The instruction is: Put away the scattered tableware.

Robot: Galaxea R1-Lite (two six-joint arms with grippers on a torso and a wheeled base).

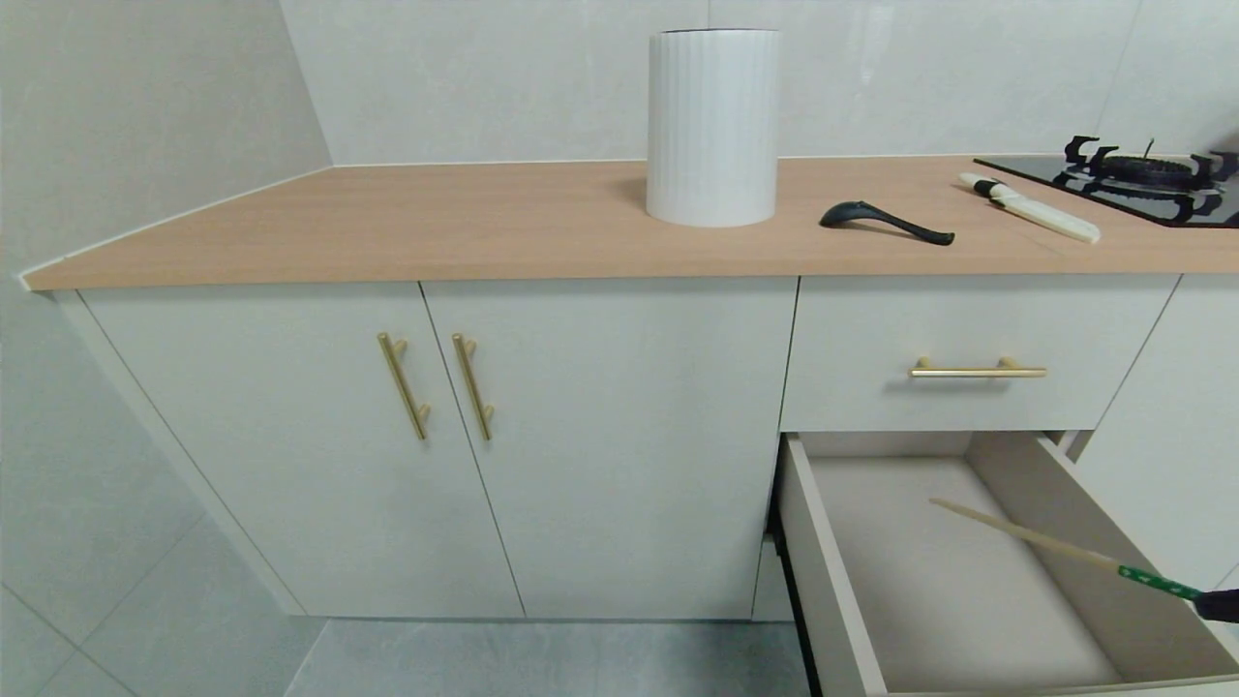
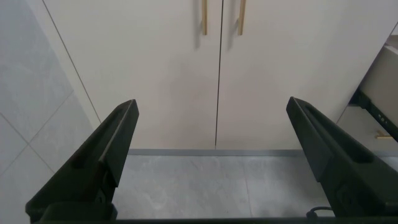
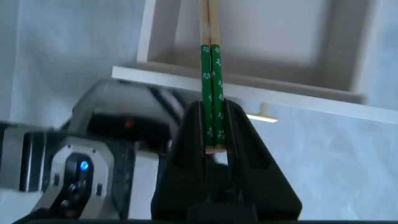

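A pair of wooden chopsticks (image 1: 1045,548) with green patterned ends slants over the open lower drawer (image 1: 825,566) at the bottom right. My right gripper (image 1: 1214,604) is shut on their green ends; up close the chopsticks (image 3: 210,68) run out from between the closed fingers of the right gripper (image 3: 214,121) toward the drawer (image 3: 249,88). On the countertop lie a black spoon (image 1: 883,220) and a white knife (image 1: 1032,207). My left gripper (image 2: 212,109) is open and holds nothing, low in front of the cabinet doors.
A tall white ribbed container (image 1: 713,126) stands mid-counter. A black stove (image 1: 1142,179) sits at the far right. The upper drawer (image 1: 978,368) is closed above the open one. Double cabinet doors (image 1: 436,387) with gold handles fill the left. Grey tiled floor lies below.
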